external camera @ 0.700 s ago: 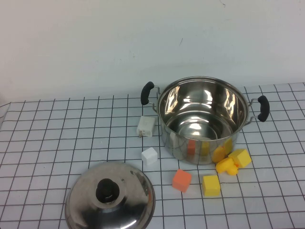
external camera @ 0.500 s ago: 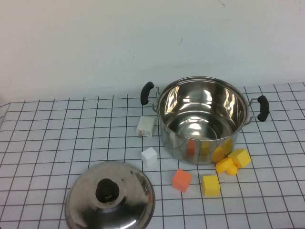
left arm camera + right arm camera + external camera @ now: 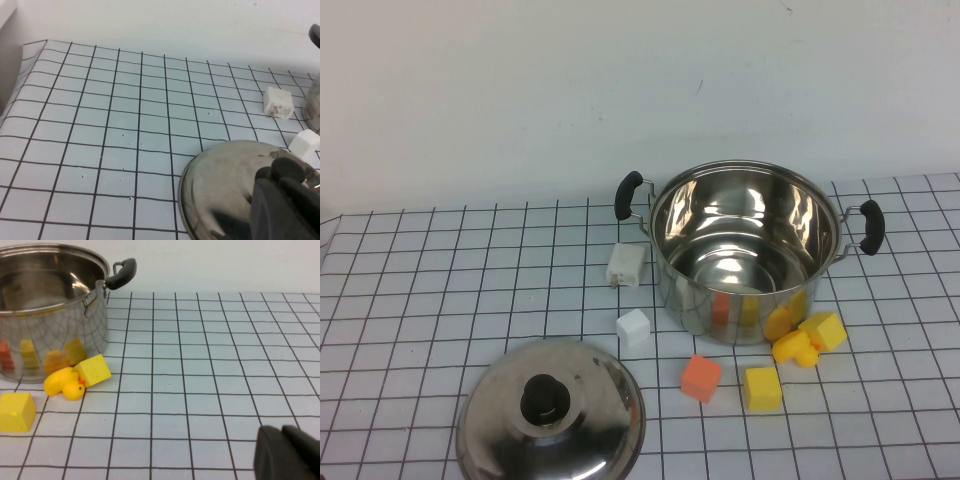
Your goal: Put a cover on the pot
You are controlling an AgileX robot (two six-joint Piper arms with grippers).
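1. Left end effector (image 3: 286, 202): only a dark bit shows at the lower right of the left wrist view, just over the lid (image 3: 225, 195). Can't tell if apart or together. Not seen in the high view.
2. Right end effector (image 3: 289, 452): dark bit at the lower right of the right wrist view, over bare bench (image 3: 210, 365). State can't be told.
3. Lid (image 3: 552, 412) sits lower left of the high view, dome up, black knob (image 3: 546, 400) in the middle. Prob. rigid steel, slick, some weight; knob looks like the only sure hold.
4. Pot (image 3: 745, 250) is center-right in the high view, open, empty, upright. Looks heavy enough to stay put.
5. Room: white blocks (image 3: 627, 266) and the orange block (image 3: 701, 378) lie between lid and pot; yellow blocks (image 3: 763, 388) touch or sit near the pot's front. Lid prob. needs a lift clear of these and the rim.
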